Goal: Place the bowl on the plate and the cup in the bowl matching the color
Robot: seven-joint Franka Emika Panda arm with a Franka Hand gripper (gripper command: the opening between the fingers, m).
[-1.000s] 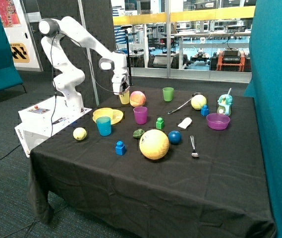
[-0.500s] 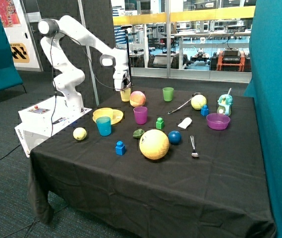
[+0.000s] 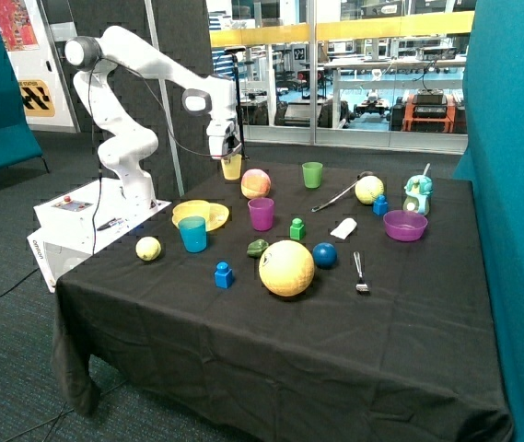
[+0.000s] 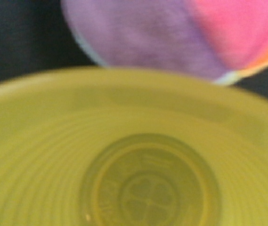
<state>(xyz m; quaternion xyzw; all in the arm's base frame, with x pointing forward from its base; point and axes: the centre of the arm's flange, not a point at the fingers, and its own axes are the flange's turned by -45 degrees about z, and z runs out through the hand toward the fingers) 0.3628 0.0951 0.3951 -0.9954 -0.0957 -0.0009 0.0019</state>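
Note:
My gripper [image 3: 228, 153] is shut on the pale-yellow cup [image 3: 231, 167] and holds it in the air above the table's back edge, next to the pink-and-orange ball [image 3: 256, 183]. In the wrist view the cup's inside [image 4: 138, 174] fills most of the picture, with the ball [image 4: 171, 33] beyond its rim. The yellow bowl [image 3: 195, 211] sits on the yellow plate [image 3: 218, 219], on the table below the cup and nearer the front, behind the teal cup [image 3: 192, 234].
A magenta cup [image 3: 261, 214], a green cup [image 3: 312, 174], a large yellow ball [image 3: 286, 267], a purple bowl [image 3: 405, 225], a small yellow ball [image 3: 148, 248], a blue brick [image 3: 224, 274] and a fork [image 3: 360, 273] stand on the black tablecloth [image 3: 289, 359].
The gripper has risen with the cup in it, lifting it higher above the table and slightly back, away from the ball.

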